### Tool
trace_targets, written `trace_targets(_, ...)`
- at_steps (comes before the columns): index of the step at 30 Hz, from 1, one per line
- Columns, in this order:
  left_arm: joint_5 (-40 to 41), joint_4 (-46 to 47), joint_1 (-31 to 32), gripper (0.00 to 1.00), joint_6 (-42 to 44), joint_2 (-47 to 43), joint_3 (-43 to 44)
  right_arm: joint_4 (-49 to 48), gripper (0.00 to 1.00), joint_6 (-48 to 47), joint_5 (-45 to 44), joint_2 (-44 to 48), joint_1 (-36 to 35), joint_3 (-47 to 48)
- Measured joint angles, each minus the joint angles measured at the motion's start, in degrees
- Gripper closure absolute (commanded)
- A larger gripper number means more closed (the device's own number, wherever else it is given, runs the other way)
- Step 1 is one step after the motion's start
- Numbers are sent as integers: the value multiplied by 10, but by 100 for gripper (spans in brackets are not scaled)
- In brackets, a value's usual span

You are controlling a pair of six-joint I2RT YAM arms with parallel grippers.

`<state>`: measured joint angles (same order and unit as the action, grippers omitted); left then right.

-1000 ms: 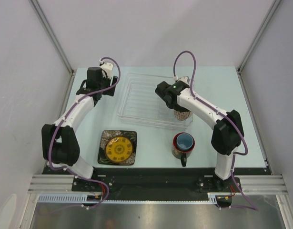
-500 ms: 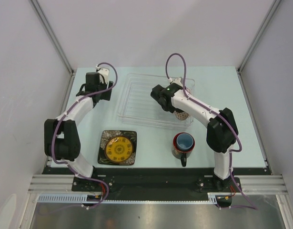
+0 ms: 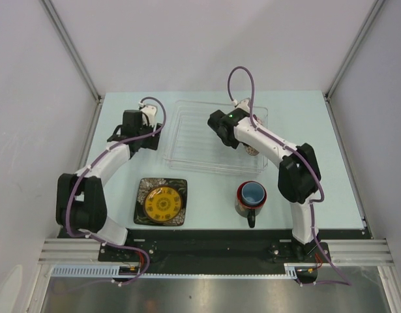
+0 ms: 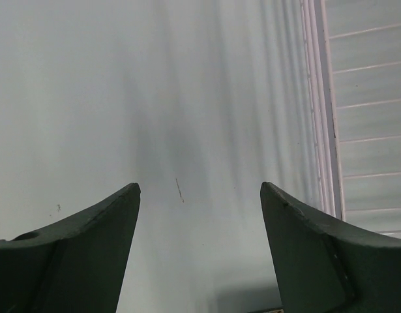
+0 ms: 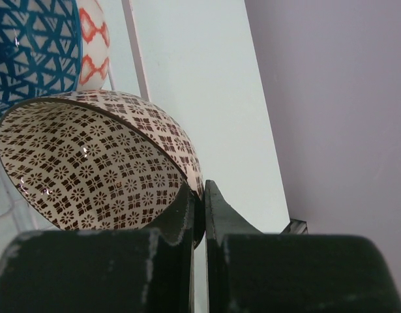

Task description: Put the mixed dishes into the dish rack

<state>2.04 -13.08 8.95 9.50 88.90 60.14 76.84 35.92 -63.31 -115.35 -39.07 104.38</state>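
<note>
My right gripper point(image 5: 201, 189) is shut on the rim of the beige bowl point(image 5: 89, 163), which has a brown flower pattern and is tilted on its side. From above, that gripper point(image 3: 241, 142) holds the bowl point(image 3: 252, 150) over the right part of the clear dish rack point(image 3: 193, 134). A blue-white patterned bowl point(image 5: 27, 52) lies just beyond it. My left gripper point(image 4: 200, 189) is open over bare table, left of the rack's rim point(image 4: 323, 130). The yellow plate point(image 3: 162, 202) rests on the black square plate point(image 3: 143, 210). The light blue cup point(image 3: 253, 193) sits inside the dark mug point(image 3: 241, 207).
An orange-and-white patterned piece point(image 5: 92, 42) shows beside the blue bowl. White walls and metal posts close in the table point(image 3: 298, 117) on three sides. The right arm's purple cable point(image 3: 234, 81) loops above the rack.
The right arm has carried the beige bowl from the rack's near right edge further back over the rack. The left arm has moved lower and slightly toward the near side, still open.
</note>
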Motion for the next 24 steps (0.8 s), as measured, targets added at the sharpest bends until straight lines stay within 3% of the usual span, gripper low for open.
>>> trace_targets(12,-37,-17,9,21,-12,-61,-9,0,100,-5,-7,-83,52,44)
trace_targets(24,-49,-30,85,21,-25,-64,-34,5,98,-12,-3,-89,51,43)
